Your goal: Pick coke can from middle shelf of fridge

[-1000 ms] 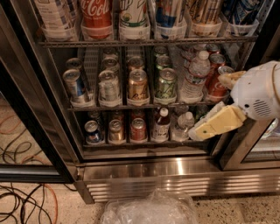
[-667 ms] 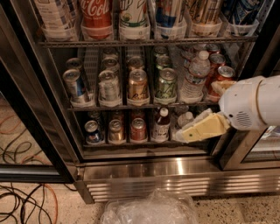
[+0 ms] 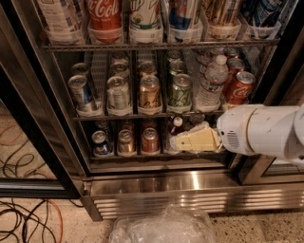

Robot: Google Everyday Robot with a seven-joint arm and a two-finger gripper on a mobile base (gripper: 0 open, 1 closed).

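The fridge (image 3: 190,187) stands open in front of me. Its middle shelf (image 3: 142,115) is a wire rack holding rows of cans. The coke can (image 3: 239,88) is small and red with a silver top and stands at the right end of that shelf, with another red can (image 3: 234,66) behind it. My gripper (image 3: 179,141) is cream-coloured on a white arm that comes in from the right. It points left in front of the bottom shelf, below and to the left of the coke can, and holds nothing.
A water bottle (image 3: 210,83), a green can (image 3: 180,90), a gold can (image 3: 149,92) and silver and blue cans share the middle shelf. A big Coca-Cola container (image 3: 103,14) stands above. Small cans (image 3: 149,141) and bottles fill the bottom shelf. A plastic bag (image 3: 161,227) and cables (image 3: 23,220) lie on the floor.
My gripper has moved left along the front of the bottom shelf, and more of the white arm shows. The cans have not moved.
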